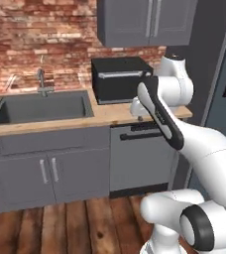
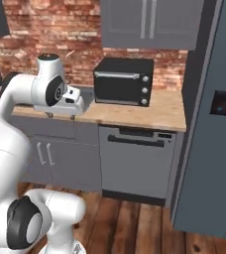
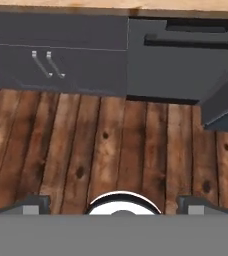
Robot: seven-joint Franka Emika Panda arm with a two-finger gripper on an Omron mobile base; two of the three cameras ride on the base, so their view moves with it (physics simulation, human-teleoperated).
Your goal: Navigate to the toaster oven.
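Note:
The toaster oven (image 1: 119, 79) is a black box with a dark glass door and a silver bar handle. It stands on the wooden counter (image 1: 60, 121) against the brick wall, to the right of the sink. From the other side, the toaster oven (image 2: 124, 82) shows small knobs down its right edge. My gripper (image 2: 60, 115) hangs in front of the counter edge, left of the oven, pointing down at the floor. The arm partly hides my gripper (image 1: 137, 110) in the left base view. In the hand view my gripper (image 3: 113, 206) is open and holds nothing.
A sink (image 1: 40, 106) with a faucet (image 1: 43, 82) lies left of the oven. A dishwasher (image 2: 135, 158) sits below the oven. A tall grey fridge (image 2: 214, 124) stands at the right. Grey cabinets (image 2: 149, 22) hang above. Wooden floor (image 3: 111, 145) spreads before the lower cabinet doors (image 3: 46, 65).

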